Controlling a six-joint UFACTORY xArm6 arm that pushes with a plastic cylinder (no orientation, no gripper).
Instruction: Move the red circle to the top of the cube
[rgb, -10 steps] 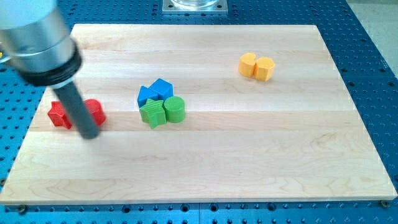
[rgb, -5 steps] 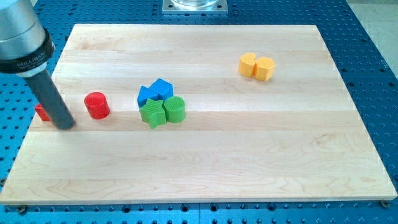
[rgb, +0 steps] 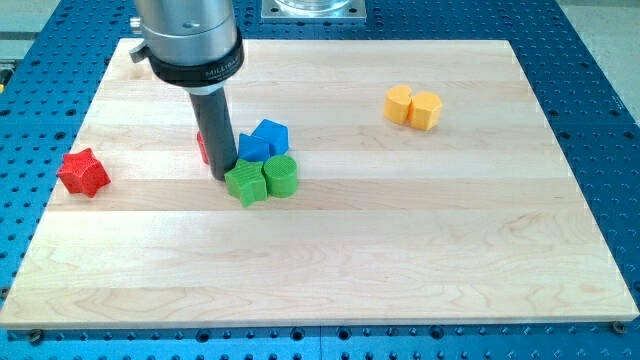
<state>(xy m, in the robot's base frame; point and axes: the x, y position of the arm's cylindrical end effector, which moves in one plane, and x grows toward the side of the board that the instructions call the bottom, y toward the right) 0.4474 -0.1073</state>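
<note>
The red circle (rgb: 202, 147) is mostly hidden behind my rod; only a red sliver shows at the rod's left side. My tip (rgb: 222, 177) rests just left of the green star (rgb: 244, 184) and close to the left of a small blue block (rgb: 252, 148). The blue cube (rgb: 271, 135) sits to the upper right of that blue block, touching it. A green cylinder (rgb: 282, 175) stands against the green star's right side. The red circle lies left of the blue blocks, about level with them.
A red star (rgb: 83, 172) lies near the board's left edge. Two yellow blocks (rgb: 400, 103) (rgb: 426, 110) touch each other at the upper right. The arm's wide metal body (rgb: 188, 40) hangs over the board's upper left.
My tip has moved right from the board's left edge to the blue and green cluster. The red circle has slid right with it. The blue blocks have shifted slightly right and up.
</note>
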